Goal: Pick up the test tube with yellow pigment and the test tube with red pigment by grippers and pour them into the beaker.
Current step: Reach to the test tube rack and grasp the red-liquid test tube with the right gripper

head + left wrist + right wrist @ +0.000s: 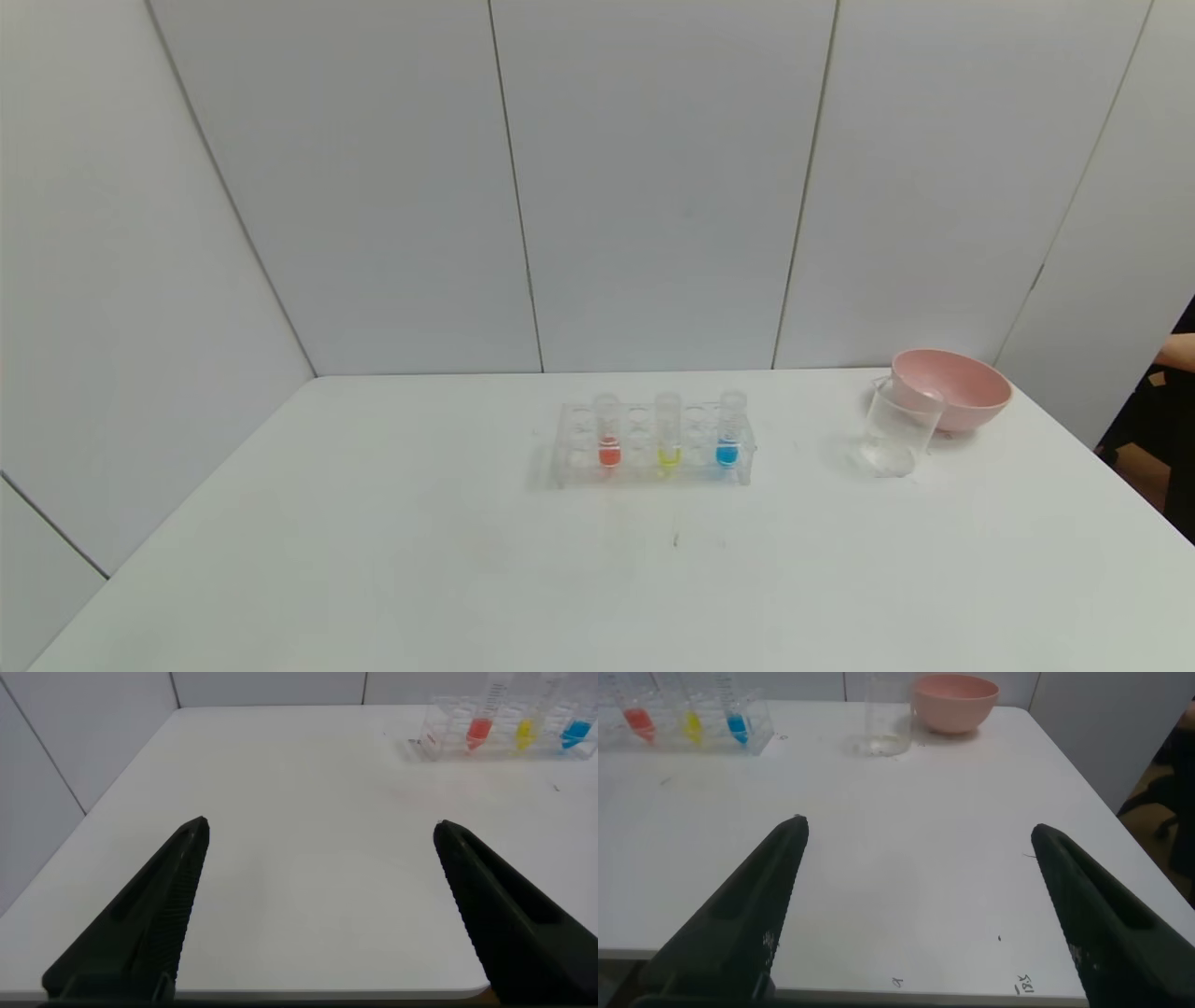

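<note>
My left gripper [320,833] and right gripper [917,833] hang over the near table [373,560] edge, jaws spread wide, holding nothing. The test tube with red pigment [608,431] and the test tube with yellow pigment [667,431] stand upright in the clear rack [653,446] — the beaker [898,427] sits to its right, just before the pink bowl [952,388].

Left tool [318,831] jaws spread wide, right tool [915,831] likewise
</note>
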`<control>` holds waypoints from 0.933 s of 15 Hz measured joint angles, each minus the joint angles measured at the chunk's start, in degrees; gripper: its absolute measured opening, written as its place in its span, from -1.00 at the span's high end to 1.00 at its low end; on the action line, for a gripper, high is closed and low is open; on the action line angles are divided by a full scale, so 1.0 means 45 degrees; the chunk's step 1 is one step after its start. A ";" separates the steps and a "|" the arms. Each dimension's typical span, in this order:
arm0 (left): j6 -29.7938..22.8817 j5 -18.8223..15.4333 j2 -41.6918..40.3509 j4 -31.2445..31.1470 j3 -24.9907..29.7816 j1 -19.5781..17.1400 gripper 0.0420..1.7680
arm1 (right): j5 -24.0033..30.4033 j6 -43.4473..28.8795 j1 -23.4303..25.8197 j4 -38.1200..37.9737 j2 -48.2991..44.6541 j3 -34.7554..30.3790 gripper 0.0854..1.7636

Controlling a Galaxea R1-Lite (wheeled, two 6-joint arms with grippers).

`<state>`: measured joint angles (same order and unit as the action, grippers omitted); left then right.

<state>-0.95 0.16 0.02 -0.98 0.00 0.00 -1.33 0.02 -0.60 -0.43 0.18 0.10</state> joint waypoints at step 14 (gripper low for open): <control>0.0000 0.0000 0.0000 0.0000 0.0000 0.0000 -0.94 | 0.0000 0.0024 0.0011 0.0030 0.0000 0.0000 -0.94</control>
<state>-0.95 0.16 0.02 -0.98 0.00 0.00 -1.33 0.13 -0.55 -0.29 0.18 0.10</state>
